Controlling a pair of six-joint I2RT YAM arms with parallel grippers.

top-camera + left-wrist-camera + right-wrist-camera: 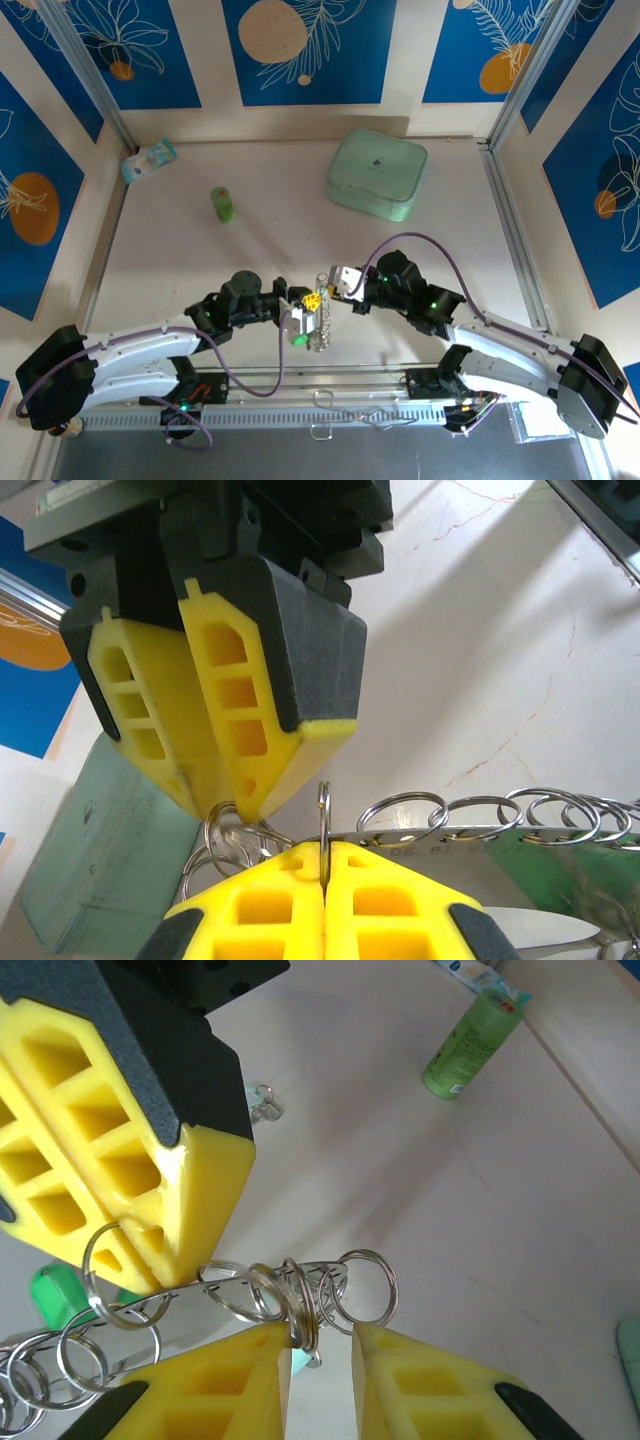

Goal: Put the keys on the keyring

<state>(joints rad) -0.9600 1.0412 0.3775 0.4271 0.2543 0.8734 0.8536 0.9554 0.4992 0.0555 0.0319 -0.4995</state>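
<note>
Two grippers meet over the table's (280, 240) 6 o'clock half. The left gripper (323, 852) is pinched tight on the keyring (480, 831), and the right gripper (320, 1345) is narrowly parted, with the ring's small loops (365, 1285) at its mouth. From above, the keyring's long axis runs 12 to 6 o'clock, with a green-headed key (298, 338) just beside it at 8 o'clock.
</note>
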